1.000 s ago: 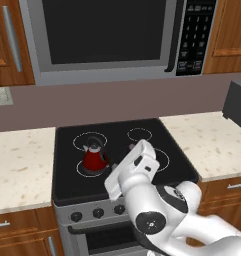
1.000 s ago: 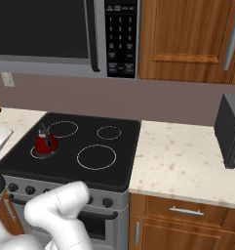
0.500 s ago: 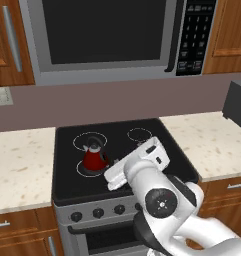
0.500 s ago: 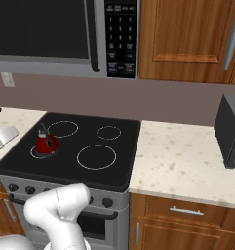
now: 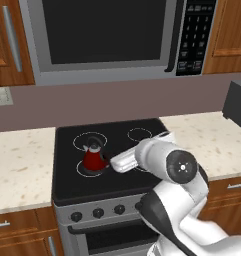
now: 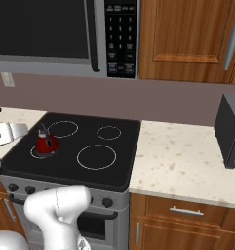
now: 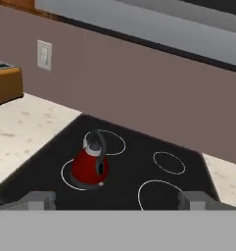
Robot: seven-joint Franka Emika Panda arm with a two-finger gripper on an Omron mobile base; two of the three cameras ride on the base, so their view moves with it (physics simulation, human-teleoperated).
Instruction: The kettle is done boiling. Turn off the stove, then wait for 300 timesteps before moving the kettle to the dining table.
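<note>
The small red kettle (image 5: pixel 94 159) (image 6: pixel 45 143) (image 7: pixel 90 166) stands upright on the front left burner ring of the black stove (image 5: pixel 127 186) (image 6: pixel 120 163) (image 7: pixel 134 169). My gripper (image 5: pixel 117 164) (image 6: pixel 11 132) (image 7: pixel 117 200) hovers high in front of the stove, well short of the kettle, pointing at it, not touching. In the hand view its two fingertips (image 7: pixel 38 198) stand wide apart, open, with nothing between them; the kettle lies ahead, left of centre. The stove's dark knobs (image 5: pixel 98 213) (image 6: pixel 107 202) line the steel front. The dining table is out of view.
A steel microwave (image 5: pixel 107 35) (image 6: pixel 41 29) hangs above the stove. Speckled counters (image 5: pixel 19 170) (image 6: pixel 187 161) flank it. A dark boxy appliance (image 5: pixel 237 105) (image 6: pixel 231 129) sits on the right counter, a toaster (image 7: pixel 4 81) on the left one.
The arm's forearm and elbow have swung to the right, and the hand now is higher and points more forward. The kettle has not moved. The jaws stayed open.
</note>
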